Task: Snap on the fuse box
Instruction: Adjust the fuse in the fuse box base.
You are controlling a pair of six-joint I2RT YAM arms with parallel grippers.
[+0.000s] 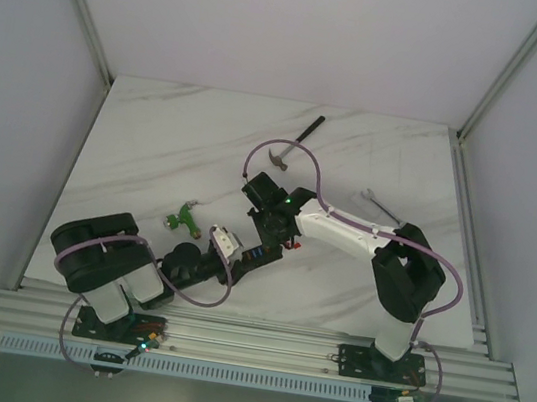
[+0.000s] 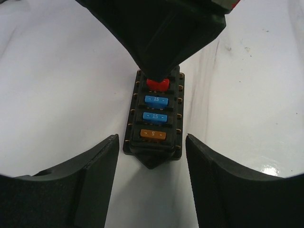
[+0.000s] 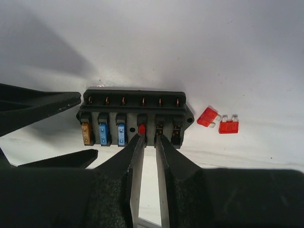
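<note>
Top external, far left: your left arm [image 1: 103,262] is folded low by the near edge of the marble table [image 1: 157,134], reaching right toward the middle.
Green part: the small green part [image 1: 183,216] lies on its own just up-left of that arm's wrist, with nothing touching it.
Left gripper: the left gripper [image 2: 152,142] is spread wide. Its fingers [image 2: 95,180] bracket the near end of the box, close on both sides, but you can't tell if they actually touch it.
Fuse box: the fuse box [image 2: 153,118] lies flat on the table, near the front and roughly centre, right between your two grippers. In the left wrist view, near to far, it carries an orange fuse [image 2: 153,135], two blue fuses [image 2: 156,100] and a red fuse [image 2: 157,84].
Right gripper: the right gripper [image 3: 149,135] sits on the box from the far end, jaws only a slit apart and nothing visible between them. One fingertip is at the red fuse.
Loose fuses: in the right wrist view, two loose red fuses [image 3: 228,126] lie side by side on the table just right of the box.
Hammer: the hammer [image 1: 292,144] lies behind the box.
Wrench: the wrench [image 1: 380,210] lies further right, near your right arm [image 1: 404,277].
</note>
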